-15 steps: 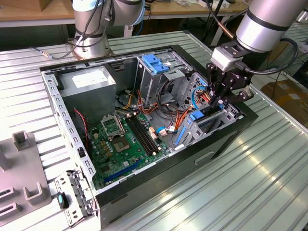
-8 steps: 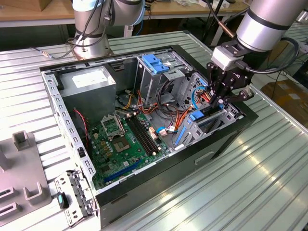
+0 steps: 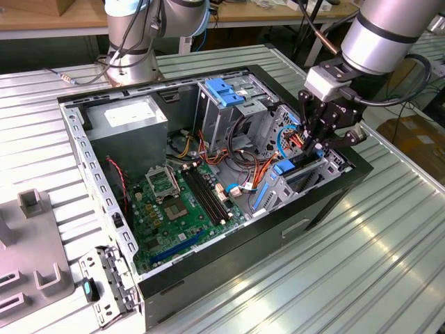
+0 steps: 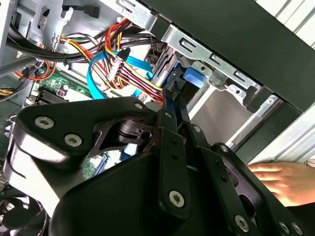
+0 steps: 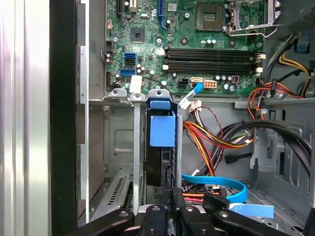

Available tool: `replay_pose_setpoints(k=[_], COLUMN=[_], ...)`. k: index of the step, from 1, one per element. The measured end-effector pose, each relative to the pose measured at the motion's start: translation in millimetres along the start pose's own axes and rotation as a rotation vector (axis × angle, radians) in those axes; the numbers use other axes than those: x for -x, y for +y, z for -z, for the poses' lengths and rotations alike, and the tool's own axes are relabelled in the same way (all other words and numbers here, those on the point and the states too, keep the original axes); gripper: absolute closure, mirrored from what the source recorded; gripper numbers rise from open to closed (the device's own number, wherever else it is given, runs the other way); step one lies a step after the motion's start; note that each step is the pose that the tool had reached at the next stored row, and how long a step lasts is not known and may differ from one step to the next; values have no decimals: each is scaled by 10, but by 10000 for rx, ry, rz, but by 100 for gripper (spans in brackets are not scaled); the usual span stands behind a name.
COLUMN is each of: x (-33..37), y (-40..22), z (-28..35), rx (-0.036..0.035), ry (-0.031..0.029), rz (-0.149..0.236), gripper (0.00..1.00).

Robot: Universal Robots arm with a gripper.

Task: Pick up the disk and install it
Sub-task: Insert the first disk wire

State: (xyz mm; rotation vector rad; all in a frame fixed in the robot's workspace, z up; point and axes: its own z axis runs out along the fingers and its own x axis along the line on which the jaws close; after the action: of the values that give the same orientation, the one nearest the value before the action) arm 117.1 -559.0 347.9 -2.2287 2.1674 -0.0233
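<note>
Tabletop of ribbed grey metal (image 3: 389,264) carries the open black desktop computer case (image 3: 229,261), lying on its side with the interior exposed. Over the case's end at the exterior view's right hangs the silver robot arm (image 3: 386,31), its black gripper (image 3: 316,142) lowered into the bay area there. Inside the case lie the green motherboard (image 5: 197,39), the grey power-supply box with a white sticker (image 3: 128,118) and the blue-topped metal drive cage (image 3: 226,94), with bundles of red, orange and yellow wires (image 5: 209,140) and a flat blue data cable (image 5: 221,184) running between them.

The disk (image 5: 162,132), a dark drive with blue plastic rails, stands on edge inside a slot of the grey metal bay bracket (image 5: 138,147), with its blue end facing up towards the motherboard. The gripper's black fingers (image 5: 172,196) are drawn close together at the disk's near edge in the first wrist view; whether they actually clamp it cannot be told. In the second wrist view a person's hand (image 4: 283,179) rests just outside the case wall.
</note>
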Motion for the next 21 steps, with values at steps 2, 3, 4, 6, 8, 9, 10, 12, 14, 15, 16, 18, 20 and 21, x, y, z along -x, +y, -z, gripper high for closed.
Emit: replay_pose_setpoints(k=[2, 3, 4, 6, 8, 9, 10, 12, 14, 15, 16, 18, 20, 21], x=[1, 1, 1, 0, 0, 1, 0, 0, -1, -1, -1, -2, -2, -2], y=[0, 0, 0, 1, 1, 1, 2, 2, 3, 3, 2, 2, 3, 3], z=[-3, -5, -8, -15, -23, -33, -42, -55, -66, -66, -67, -68, -67, -67], rx=[0, 0, 1, 6, 8, 8, 8, 10, 11, 11, 11, 11, 11, 11], ry=[0, 1, 1, 2, 3, -3, -6, -1, -6, -6, -6, -8, -9, -18], rz=[-3, -4, -6, -9, -12, -13, -15, -19, -20, -21, -21, -20, -20, -21], gripper=[84, 84, 84, 84, 84, 84, 84, 84, 84, 84, 84, 84, 84, 82])
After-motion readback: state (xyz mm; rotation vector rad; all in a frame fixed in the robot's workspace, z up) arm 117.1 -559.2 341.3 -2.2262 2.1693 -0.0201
